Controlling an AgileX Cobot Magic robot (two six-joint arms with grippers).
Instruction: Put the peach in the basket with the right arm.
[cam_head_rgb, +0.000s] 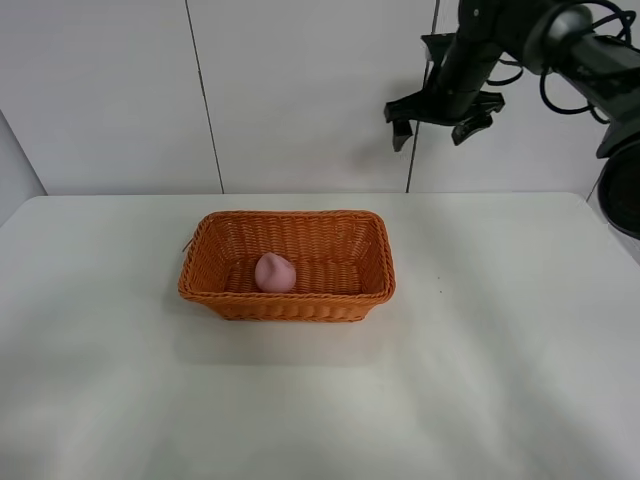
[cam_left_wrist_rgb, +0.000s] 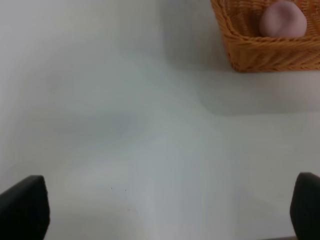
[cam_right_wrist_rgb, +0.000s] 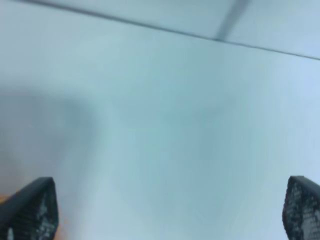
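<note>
The pale-pink peach lies inside the orange-brown wicker basket, left of its middle. In the left wrist view the same peach shows within a corner of the basket. My right gripper hangs open and empty high above the table's back edge, well up and to the right of the basket; its fingertips frame only the white table and wall. My left gripper is open over bare table, apart from the basket; its arm is not in the exterior high view.
The white table spreads wide around the basket. A white panelled wall stands behind it. The right arm's black links and cables fill the upper right corner.
</note>
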